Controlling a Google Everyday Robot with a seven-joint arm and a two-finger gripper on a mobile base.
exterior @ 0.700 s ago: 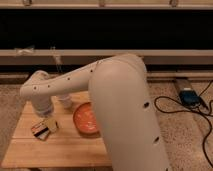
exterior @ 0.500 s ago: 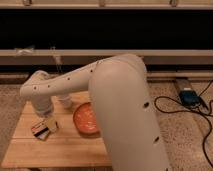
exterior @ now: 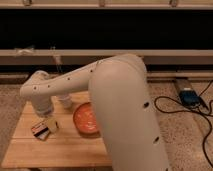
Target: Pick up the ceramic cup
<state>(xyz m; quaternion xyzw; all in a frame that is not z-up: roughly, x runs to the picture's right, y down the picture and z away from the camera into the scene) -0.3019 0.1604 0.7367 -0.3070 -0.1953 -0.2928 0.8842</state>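
The ceramic cup (exterior: pixel 65 101) is a small white cup standing on the wooden table (exterior: pixel 60 150) near its back edge, partly hidden behind my arm. My arm sweeps in from the right and bends down at the table's left. The gripper (exterior: pixel 49 123) hangs below the wrist, low over the table, in front of and to the left of the cup, and does not touch it. It sits right above a flat card-like box (exterior: pixel 40 130) with dark and red marks.
A wide orange bowl (exterior: pixel 86 119) sits on the table right of the gripper, in front of the cup. A blue device (exterior: pixel 190 97) with black cables lies on the floor at the right. A dark wall with ledges runs behind the table.
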